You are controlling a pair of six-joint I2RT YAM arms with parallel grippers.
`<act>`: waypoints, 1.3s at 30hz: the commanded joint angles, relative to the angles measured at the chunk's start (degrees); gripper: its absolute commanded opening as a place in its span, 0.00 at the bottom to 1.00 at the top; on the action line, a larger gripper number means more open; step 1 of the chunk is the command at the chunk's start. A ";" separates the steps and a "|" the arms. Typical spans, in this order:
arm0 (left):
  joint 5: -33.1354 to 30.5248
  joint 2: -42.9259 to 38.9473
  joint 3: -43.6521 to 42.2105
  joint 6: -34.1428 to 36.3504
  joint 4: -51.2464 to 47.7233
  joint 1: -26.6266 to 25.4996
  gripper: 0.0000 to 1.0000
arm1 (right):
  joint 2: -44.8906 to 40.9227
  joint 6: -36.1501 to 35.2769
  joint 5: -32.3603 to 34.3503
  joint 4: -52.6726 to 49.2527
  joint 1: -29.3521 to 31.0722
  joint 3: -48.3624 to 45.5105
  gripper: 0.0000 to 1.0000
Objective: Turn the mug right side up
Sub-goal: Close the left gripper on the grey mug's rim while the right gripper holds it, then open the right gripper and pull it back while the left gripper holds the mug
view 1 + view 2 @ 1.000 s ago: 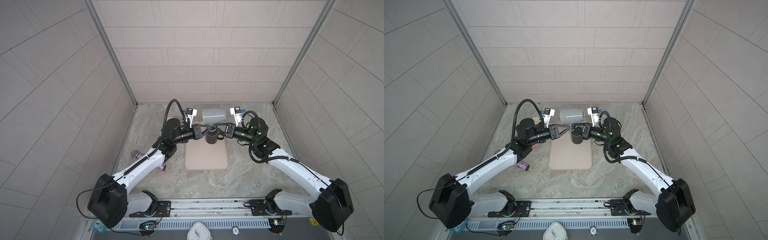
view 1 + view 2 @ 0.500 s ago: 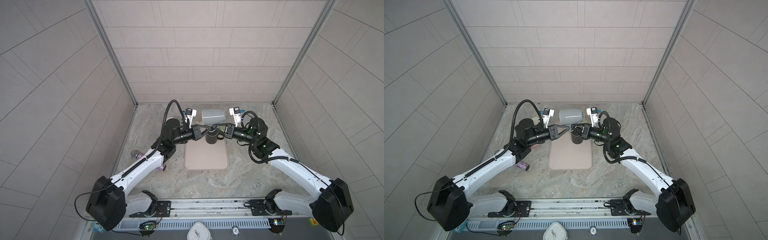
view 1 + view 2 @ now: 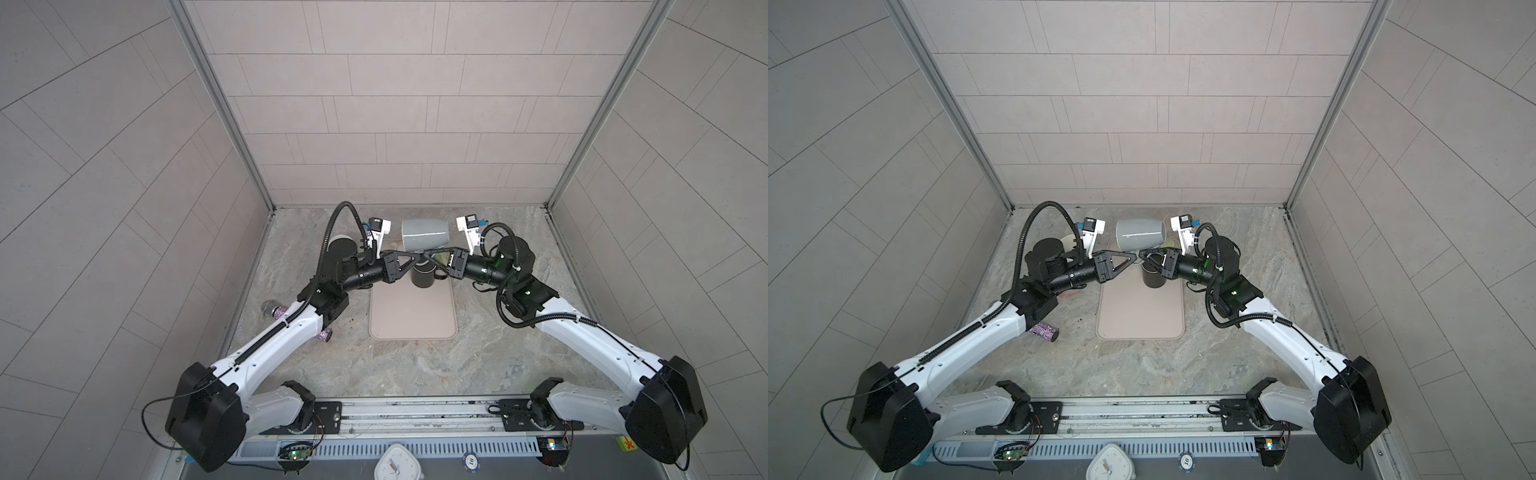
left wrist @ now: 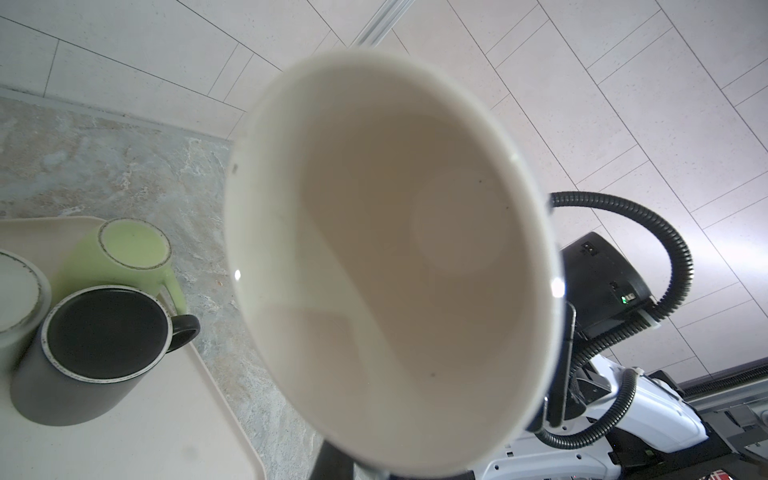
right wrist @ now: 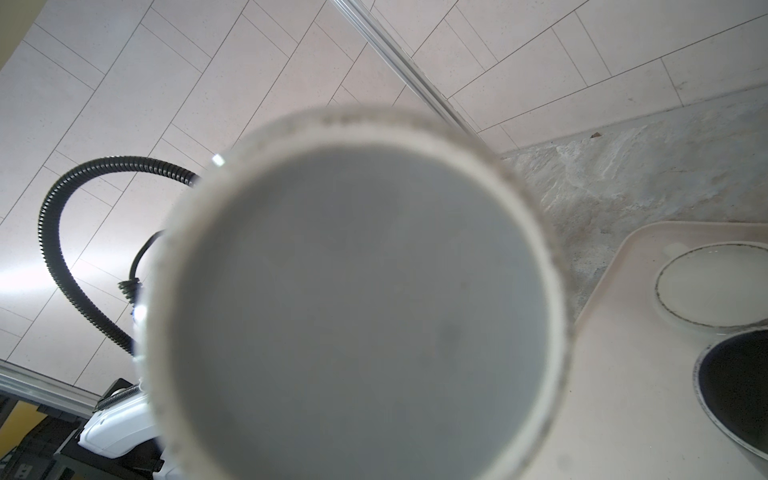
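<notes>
Two grippers, left gripper [image 3: 415, 258] and right gripper [image 3: 430, 254], are both closed tip to tip on the near side of the grey mug [image 3: 424, 234]. I am holding it lying on its side in the air above the far edge of the tray [image 3: 411, 320]. Its mouth faces my left wrist camera and its base faces my right. Directly beneath it, a black mug [image 3: 420, 281] stands upside down at the tray's far edge. A white mug [image 5: 706, 286] and a green mug [image 4: 120, 253] stand inverted at the tray's far corners, so room there is tight. The tray's near half is bare, as is the table [image 3: 415, 374] toward its near edge. A glittery tube [image 3: 1044, 331] lies near the table's left edge under my left arm. Against a second ago, mug and grippers have shifted slightly to the left.
</notes>
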 commanded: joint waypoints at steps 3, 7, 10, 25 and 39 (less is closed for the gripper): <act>0.78 -3.63 1.90 0.42 8.28 0.51 0.00 | 0.85 -0.79 2.06 1.39 -0.88 -0.42 0.00; 1.81 -3.58 1.62 -0.94 11.42 0.47 0.00 | 1.34 -0.79 1.98 1.32 -0.87 -0.27 0.00; 1.70 -3.22 1.70 -1.15 11.27 0.50 0.00 | 1.77 -0.61 2.12 1.22 -0.97 -0.19 0.00; -4.04 -3.68 3.70 6.53 -3.72 0.51 0.00 | 0.60 -3.14 3.01 -1.67 -0.90 0.40 0.51; -14.38 -3.15 8.92 16.39 -24.81 0.51 0.00 | -2.73 -9.89 6.82 -11.74 -0.90 1.26 0.53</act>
